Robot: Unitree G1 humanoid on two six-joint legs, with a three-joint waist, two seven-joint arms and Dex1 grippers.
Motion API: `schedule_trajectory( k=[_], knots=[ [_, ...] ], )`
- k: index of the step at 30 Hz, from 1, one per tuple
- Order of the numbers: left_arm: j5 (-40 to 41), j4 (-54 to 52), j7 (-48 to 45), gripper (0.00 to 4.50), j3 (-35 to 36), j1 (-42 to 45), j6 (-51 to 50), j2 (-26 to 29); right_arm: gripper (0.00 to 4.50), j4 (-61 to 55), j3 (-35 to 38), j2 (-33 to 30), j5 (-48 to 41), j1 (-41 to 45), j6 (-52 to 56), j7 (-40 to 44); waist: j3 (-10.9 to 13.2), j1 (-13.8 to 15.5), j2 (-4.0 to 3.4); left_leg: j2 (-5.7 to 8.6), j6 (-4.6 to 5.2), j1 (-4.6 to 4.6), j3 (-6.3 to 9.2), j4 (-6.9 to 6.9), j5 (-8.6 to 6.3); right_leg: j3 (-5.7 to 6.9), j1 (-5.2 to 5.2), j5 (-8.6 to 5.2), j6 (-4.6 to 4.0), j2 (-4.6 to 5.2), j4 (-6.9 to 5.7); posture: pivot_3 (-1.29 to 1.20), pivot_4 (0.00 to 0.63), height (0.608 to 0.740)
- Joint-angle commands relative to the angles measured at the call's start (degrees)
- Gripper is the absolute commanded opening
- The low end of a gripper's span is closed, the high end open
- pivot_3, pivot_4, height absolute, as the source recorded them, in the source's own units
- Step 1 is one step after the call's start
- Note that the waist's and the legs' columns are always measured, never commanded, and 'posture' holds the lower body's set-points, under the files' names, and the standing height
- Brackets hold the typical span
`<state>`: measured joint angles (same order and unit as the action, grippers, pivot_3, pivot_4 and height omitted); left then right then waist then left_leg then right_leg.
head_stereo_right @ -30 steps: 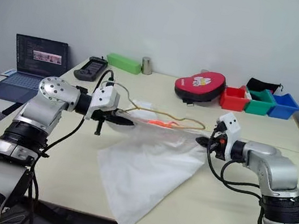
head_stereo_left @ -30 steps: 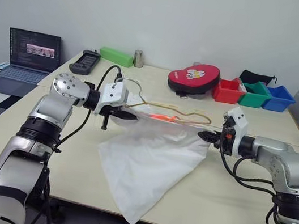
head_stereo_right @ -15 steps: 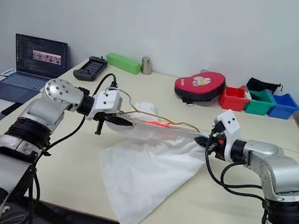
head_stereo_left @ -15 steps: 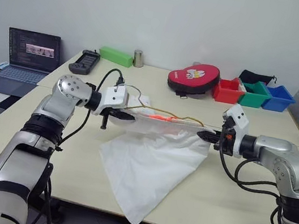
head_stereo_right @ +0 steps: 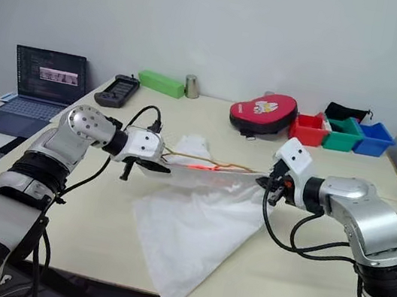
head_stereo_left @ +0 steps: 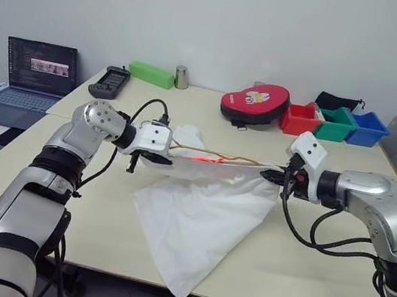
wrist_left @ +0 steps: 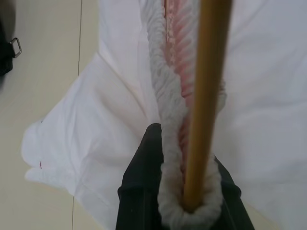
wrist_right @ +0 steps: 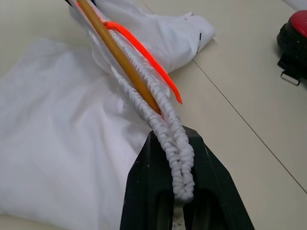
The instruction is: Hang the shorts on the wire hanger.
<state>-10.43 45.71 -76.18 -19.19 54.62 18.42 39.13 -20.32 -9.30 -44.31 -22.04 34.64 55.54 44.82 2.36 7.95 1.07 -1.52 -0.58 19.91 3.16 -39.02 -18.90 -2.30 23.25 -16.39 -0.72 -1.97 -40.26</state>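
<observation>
Left eye view: the nearest thing is the loose lower corner of the shorts (head_stereo_left: 194, 220), which droops over the front edge of the bench (head_stereo_left: 292, 271), while the rest of the white fabric spreads back across the top to a waistband lifted clear of the surface. That waistband is stretched taut between the two arms. The left gripper (head_stereo_left: 170, 160) has its jaws clamped tight on one end of the gathered band, and in the left wrist view the wire hanger (wrist_left: 204, 105) runs through the same pinch, lying against the ribbed elastic. The right gripper (head_stereo_left: 276, 178) has its jaws closed on the other end of the band; in the right wrist view the tan wire lies along the band, with the orange-red cord (wrist_right: 144, 55) just beside it. Farther back stand a red padded case (head_stereo_left: 255, 103), then red, green and blue bins (head_stereo_left: 336, 124), a green box (head_stereo_left: 153, 75), a small metal can (head_stereo_left: 182, 77), a black handset (head_stereo_left: 111, 80), and a laptop (head_stereo_left: 39, 75) at the far left.
</observation>
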Motion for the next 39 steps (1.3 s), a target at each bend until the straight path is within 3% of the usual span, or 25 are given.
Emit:
schedule_trajectory(
  k=[1, 8, 16, 23, 29, 31, 39],
  knots=[
    [-3.14, 3.62, 1.06, 0.04, -0.66, 2.8, 1.91, 1.72, 0.04, -2.35, 2.13, -2.4, 1.61, 2.21, -1.01, -0.64, 0.0, -0.15, 0.0, 0.0, 0.0, 0.0, 0.0, 0.0, 0.0, 0.0, 0.0, 0.0, 0.0, 0.0, 0.0, 0.2, 0.0, 0.74],
    [-7.66, 10.68, 5.88, 0.04, -3.35, 6.8, 7.15, 0.91, 0.04, -2.88, 2.59, -5.36, 2.68, 0.59, -2.07, -0.67, 0.0, -0.45, 0.0, 0.0, 0.0, 0.02, 0.0, 0.01, 0.0, 0.0, -0.01, 0.0, 0.0, 0.0, 0.08, 0.17, 0.0, 0.74],
    [-5.44, 11.31, 11.8, 0.04, -1.82, 9.36, 7.17, -9.17, 0.04, -8.63, -0.21, 0.79, 1.44, 4.01, 2.91, -5.98, 0.0, -0.59, 0.01, 0.0, 0.0, 0.04, 0.0, 0.01, 0.0, -0.01, -0.02, 0.0, 0.01, 0.01, 0.09, 0.15, 0.0, 0.74],
    [-4.03, 8.75, 13.66, 0.04, -0.57, 10.03, 6.52, -13.93, 0.04, -10.4, -6.08, 1.17, 6.73, 5.49, 1.29, -8.35, 0.0, -0.96, 0.01, 0.0, 0.0, 0.04, -0.01, 0.02, 0.0, -0.02, -0.02, 0.01, 0.0, 0.01, 0.11, 0.15, 0.0, 0.74],
    [-4.12, 8.63, 14.45, 0.04, -0.12, 10.56, 6.55, -14.31, 0.04, -8.78, -10.32, -1.89, 14.03, 4.93, -3.57, -8.71, 0.0, -1.55, 0.01, 0.01, 0.0, 0.04, -0.01, 0.02, 0.0, -0.02, -0.02, 0.01, 0.0, 0.01, 0.11, 0.14, 0.0, 0.74],
    [-4.1, 8.54, 14.41, 0.04, -0.03, 10.51, 6.59, -14.28, 0.62, -8.04, -11.17, -3.34, 16.35, 4.7, -5.6, -8.19, 0.01, -1.82, 0.01, 0.01, 0.0, 0.03, -0.01, 0.02, 0.0, -0.02, -0.02, 0.01, 0.0, 0.01, 0.1, 0.14, 0.0, 0.74],
    [-3.98, 8.28, 14.93, 0.04, 0.5, 10.15, 6.71, -14.63, 2.17, -8.2, -8.87, -7.63, 16.7, 3.4, -6.4, -3.12, 0.01, -2.03, 0.01, 0.01, 0.0, 0.02, -0.03, 0.02, 0.0, -0.04, -0.02, 0.01, 0.0, 0.01, 0.1, 0.14, 0.0, 0.74]
  ],
)
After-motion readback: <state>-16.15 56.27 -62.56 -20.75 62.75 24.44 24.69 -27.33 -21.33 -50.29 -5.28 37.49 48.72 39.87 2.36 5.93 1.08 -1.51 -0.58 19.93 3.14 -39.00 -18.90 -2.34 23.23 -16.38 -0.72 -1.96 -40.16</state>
